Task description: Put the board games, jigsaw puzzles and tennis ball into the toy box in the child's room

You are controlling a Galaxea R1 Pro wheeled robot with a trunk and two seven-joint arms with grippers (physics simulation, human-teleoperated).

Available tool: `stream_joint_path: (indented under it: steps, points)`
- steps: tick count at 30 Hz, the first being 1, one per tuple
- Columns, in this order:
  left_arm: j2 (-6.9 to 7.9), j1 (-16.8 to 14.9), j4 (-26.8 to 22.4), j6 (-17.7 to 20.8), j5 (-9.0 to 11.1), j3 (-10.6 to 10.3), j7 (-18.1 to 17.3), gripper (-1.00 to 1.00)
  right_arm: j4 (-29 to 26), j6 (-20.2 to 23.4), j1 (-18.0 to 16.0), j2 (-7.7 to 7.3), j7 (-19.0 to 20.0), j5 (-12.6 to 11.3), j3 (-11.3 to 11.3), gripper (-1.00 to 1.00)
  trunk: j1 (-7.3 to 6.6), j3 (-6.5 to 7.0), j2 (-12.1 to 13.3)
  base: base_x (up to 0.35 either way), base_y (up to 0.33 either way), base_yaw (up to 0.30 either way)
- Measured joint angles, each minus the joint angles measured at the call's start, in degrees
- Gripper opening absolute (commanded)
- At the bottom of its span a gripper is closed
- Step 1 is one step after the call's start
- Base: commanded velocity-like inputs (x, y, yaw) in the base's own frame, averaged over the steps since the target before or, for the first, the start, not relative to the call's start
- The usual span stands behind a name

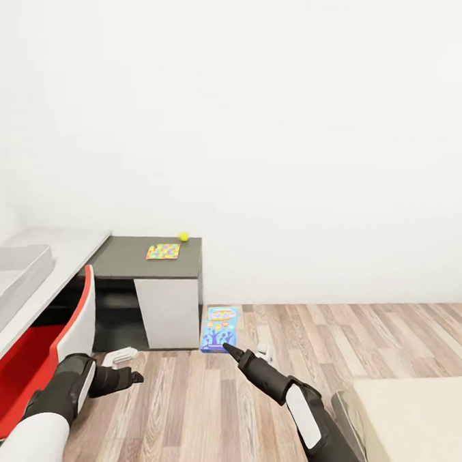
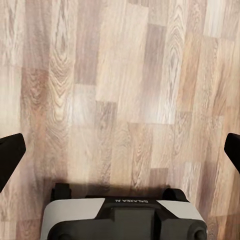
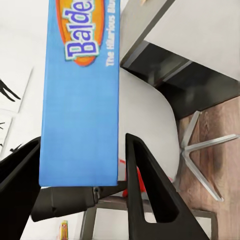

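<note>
The right claw [image 1: 228, 348] holds a blue board game [image 1: 219, 329], the box standing on end between the two fingers; in the right wrist view the box [image 3: 80, 100] sits between the black fingers [image 3: 145, 185] with its printed face toward the camera. The left claw [image 1: 132, 376] is spread wide and empty, and its wrist view looks straight down at the wood floor [image 2: 120, 90]. The step in hand is judged to be the carry of this game to the toy box [image 1: 9, 286], which rests on the pale bench [image 1: 73, 245] at about 9 o'clock in the head view. A jigsaw puzzle [image 1: 163, 251] and the tennis ball [image 1: 184, 236] lie on the lower dark bench section [image 1: 123, 258] at about 11 o'clock, the ball just beyond the puzzle. The red chair [image 1: 39, 356] stands between the robot and the toy box. To do the step well, the operator should keep the right arm raised above the chair back and the tray rim, approach the bench squarely, bring the box over the tray interior, tilt it toward flat, and only then release. Grip appears to be on the lower end of the box, so swing during turns is a likely risk; slow base rotation is advised. The bed [image 1: 410, 433] lies at 4 o'clock.
</note>
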Motion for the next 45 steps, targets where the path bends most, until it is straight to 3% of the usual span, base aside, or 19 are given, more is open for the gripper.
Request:
stream_joint_path:
  steps: [6, 10, 20, 45]
  points:
    - [-0.11, 0.0, 0.1, 0.0, 0.0, -2.8, 0.1, 1.00, 0.0, 0.0, 0.0, -0.07, 0.0, -0.2, -0.1, -1.00, 0.00, 0.00, 0.0, 0.000, 0.000, 0.031]
    - [-0.13, 0.0, 0.1, -0.1, 0.1, -3.6, 0.1, 1.00, 0.0, 0.0, 0.0, -0.02, 0.0, -0.2, 0.0, -1.00, 0.00, 0.00, 0.0, 0.000, 0.000, 0.003]
    - [-0.13, 0.0, 0.1, -0.1, 0.0, -3.7, 0.0, 1.00, -0.1, 0.0, 0.0, -0.01, 0.0, -0.2, 0.0, -1.00, 0.00, 0.03, 0.0, 0.000, 0.000, 0.067]
    - [-0.14, 0.3, 0.1, -0.4, 0.1, -3.8, -0.1, 1.00, 0.0, 0.0, 0.0, 0.00, -0.1, 0.0, 0.0, -1.00, -0.01, 0.58, 0.0, 0.009, -0.001, 0.276]
